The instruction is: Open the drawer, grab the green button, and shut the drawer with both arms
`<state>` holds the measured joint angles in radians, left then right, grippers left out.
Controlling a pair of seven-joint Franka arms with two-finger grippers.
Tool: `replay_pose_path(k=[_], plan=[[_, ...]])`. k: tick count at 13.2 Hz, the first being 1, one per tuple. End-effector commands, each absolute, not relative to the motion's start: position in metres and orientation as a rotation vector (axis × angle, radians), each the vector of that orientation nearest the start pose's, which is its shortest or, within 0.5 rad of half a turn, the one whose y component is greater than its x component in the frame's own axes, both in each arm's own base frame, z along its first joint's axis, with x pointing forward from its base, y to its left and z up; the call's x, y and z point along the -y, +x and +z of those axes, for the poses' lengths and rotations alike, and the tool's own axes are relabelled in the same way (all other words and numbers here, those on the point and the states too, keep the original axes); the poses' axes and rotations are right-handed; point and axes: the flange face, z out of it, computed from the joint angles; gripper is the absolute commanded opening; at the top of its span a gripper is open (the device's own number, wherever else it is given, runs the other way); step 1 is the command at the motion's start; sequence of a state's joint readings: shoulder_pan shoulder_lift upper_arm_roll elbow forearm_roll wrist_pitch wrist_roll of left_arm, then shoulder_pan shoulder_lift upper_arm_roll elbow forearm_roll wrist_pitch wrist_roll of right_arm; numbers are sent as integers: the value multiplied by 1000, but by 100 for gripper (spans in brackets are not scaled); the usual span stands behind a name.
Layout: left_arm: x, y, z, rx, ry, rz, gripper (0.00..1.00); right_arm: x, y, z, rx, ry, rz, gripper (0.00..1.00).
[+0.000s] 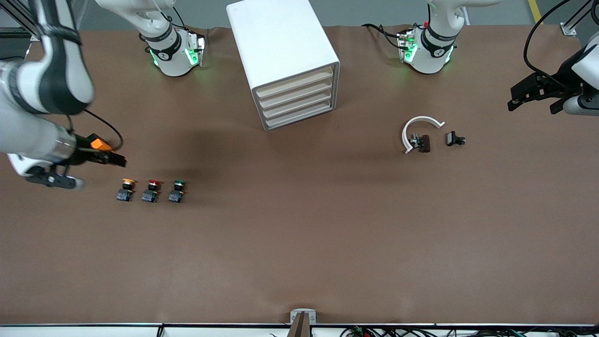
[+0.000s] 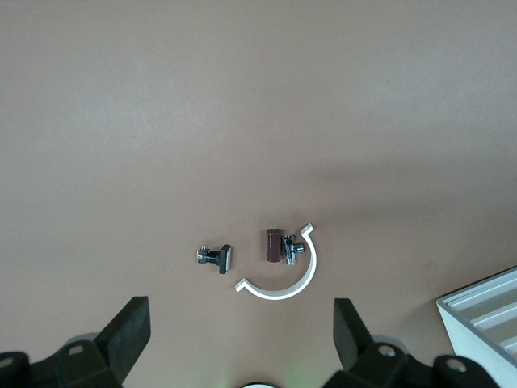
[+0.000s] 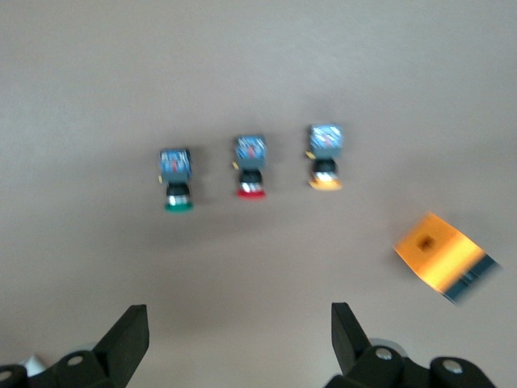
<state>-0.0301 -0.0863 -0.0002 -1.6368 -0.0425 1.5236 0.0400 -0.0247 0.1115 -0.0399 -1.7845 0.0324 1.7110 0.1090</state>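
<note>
The green-capped button (image 1: pixel 177 191) lies on the counter (image 1: pixel 299 243) at the end of a row of three farthest from my right arm; the red-capped button (image 1: pixel 151 191) is beside it and the yellow-capped button (image 1: pixel 126 190) comes last. All three lie on their sides, well apart from the drawer cabinet (image 1: pixel 290 65).

My right hand (image 1: pixel 110 157) hangs over bare counter close to the yellow end of the row, released and holding nothing. My left hand (image 1: pixel 533 96) hangs over the counter at my left arm's end, also released and empty.

Step in hand: judged from the scene, the opening step is not yet begun. All four drawers of the cabinet sit flush and neither hand is at the cabinet. The next move calls for one hand to reach a drawer front and pull it straight out.

View differences: the left wrist view shows the white half-ring clip (image 2: pixel 283 275), the brown fitting (image 2: pixel 275 245) inside its curve and the small black bolt piece (image 2: pixel 215 257) just beside it, plus one corner of the cabinet. The right wrist view shows the button row and an orange and black block. Only the front view shows all the drawer fronts.
</note>
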Motion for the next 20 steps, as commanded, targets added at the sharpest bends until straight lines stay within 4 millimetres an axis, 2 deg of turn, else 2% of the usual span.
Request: replay_pose_path(k=[1, 2, 4, 6, 10, 12, 14, 15, 16, 20], plan=[[24, 522, 642, -122, -3167, 56, 100, 55, 576, 520, -270, -3089, 324, 100], [23, 522, 642, -119, -3167, 56, 100, 59, 576, 535, -226, -3090, 311, 100], [23, 522, 642, -117, -3169, 56, 100, 61, 574, 554, -193, -3092, 310, 100], [23, 522, 641, -115, -3169, 58, 100, 71, 575, 570, -228, -3096, 280, 100], [22, 522, 640, -112, -3169, 61, 100, 87, 573, 621, -271, -3114, 172, 100], [22, 523, 639, -112, -3169, 63, 100, 81, 573, 626, -261, -3101, 153, 100], [21, 524, 638, -110, -3169, 66, 100, 75, 559, 637, -307, -3091, 203, 100], [21, 524, 638, -109, -3169, 68, 100, 74, 548, 650, -385, -3081, 186, 100], [22, 524, 637, -112, -3169, 71, 100, 71, 540, 657, -389, -3078, 178, 100], [21, 524, 637, -109, -3169, 71, 100, 64, 502, 669, -372, -3079, 171, 100]])
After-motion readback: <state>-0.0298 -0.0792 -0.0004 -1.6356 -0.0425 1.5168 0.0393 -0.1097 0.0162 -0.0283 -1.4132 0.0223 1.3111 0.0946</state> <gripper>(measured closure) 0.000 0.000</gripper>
